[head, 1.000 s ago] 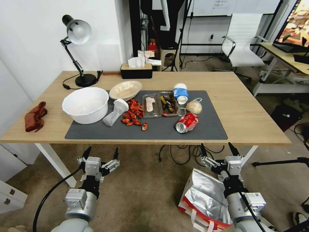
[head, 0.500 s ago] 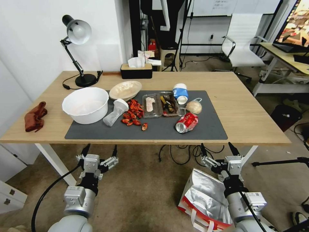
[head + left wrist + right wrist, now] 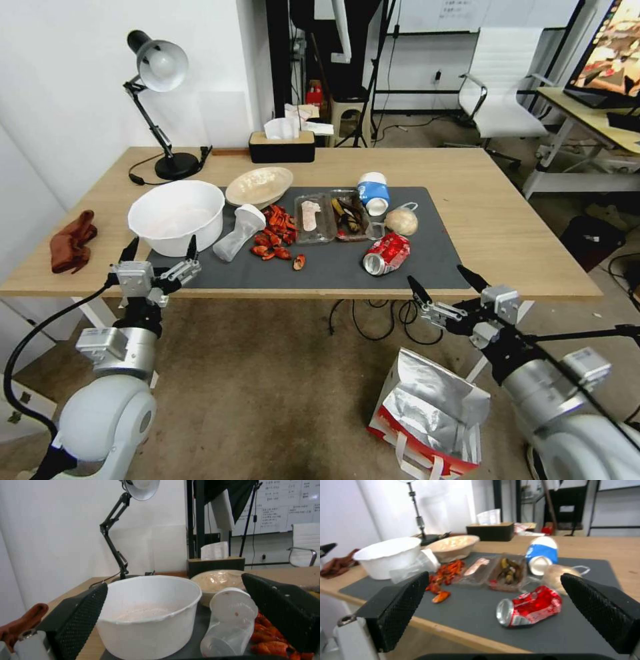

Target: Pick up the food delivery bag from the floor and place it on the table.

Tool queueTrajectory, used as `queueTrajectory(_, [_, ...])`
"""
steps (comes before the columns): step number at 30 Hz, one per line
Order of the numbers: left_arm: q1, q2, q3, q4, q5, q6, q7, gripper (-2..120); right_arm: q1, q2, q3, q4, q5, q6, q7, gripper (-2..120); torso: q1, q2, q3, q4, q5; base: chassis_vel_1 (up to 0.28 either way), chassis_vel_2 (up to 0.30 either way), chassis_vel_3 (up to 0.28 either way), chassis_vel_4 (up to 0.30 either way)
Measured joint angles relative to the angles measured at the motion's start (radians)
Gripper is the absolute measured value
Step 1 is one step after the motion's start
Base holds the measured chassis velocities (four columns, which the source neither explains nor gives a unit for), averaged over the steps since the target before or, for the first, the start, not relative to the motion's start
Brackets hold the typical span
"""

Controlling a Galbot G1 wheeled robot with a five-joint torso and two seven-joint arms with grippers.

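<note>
The food delivery bag (image 3: 427, 413) stands on the floor at the lower right, open at the top, its silver foil lining showing above a red and white base with white strap handles. The table (image 3: 507, 220) is long and light-wood, with a dark grey mat (image 3: 427, 267) covered in food rubbish. My right gripper (image 3: 440, 280) hangs open at the table's front edge, above and behind the bag and apart from it; its fingers (image 3: 400, 605) frame the mat. My left gripper (image 3: 160, 250) is open at the front left edge, its fingers (image 3: 83, 617) facing the white bowl (image 3: 150, 610).
The mat holds a white bowl (image 3: 177, 217), a crushed red can (image 3: 387, 253), red shells (image 3: 273, 233), plastic trays (image 3: 333, 217) and a blue cup (image 3: 373, 190). A lamp (image 3: 160, 67) and tissue box (image 3: 282, 147) stand behind. Cables (image 3: 373, 320) lie under the table. Bare carpet lies left of the bag.
Both arms have risen from just below the table to table-edge height. The left gripper went up and left, the right one up and right off the bag. The bag stayed put.
</note>
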State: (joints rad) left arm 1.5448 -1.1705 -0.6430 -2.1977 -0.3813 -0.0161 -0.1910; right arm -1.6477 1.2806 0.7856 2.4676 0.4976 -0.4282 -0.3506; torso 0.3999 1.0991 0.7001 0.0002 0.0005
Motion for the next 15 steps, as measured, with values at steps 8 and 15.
queueTrajectory(8, [0.016, 0.002, 0.001, -0.003, -0.015, -0.03, -0.003, 100, 0.012, -0.024, 0.064, -0.028, 0.019, 0.002, -0.011, 100, 0.0, 0.0, 0.0, -0.0001, -0.0005, 0.0, 0.0, 0.0, 0.0])
queueTrajectory(15, [0.027, -0.002, 0.004, 0.002, -0.013, -0.039, -0.003, 100, 0.04, -0.07, 0.211, -0.13, 0.037, 0.046, -0.019, 100, 0.0, 0.0, 0.0, -0.0004, 0.0004, 0.0, 0.0, 0.0, 0.0])
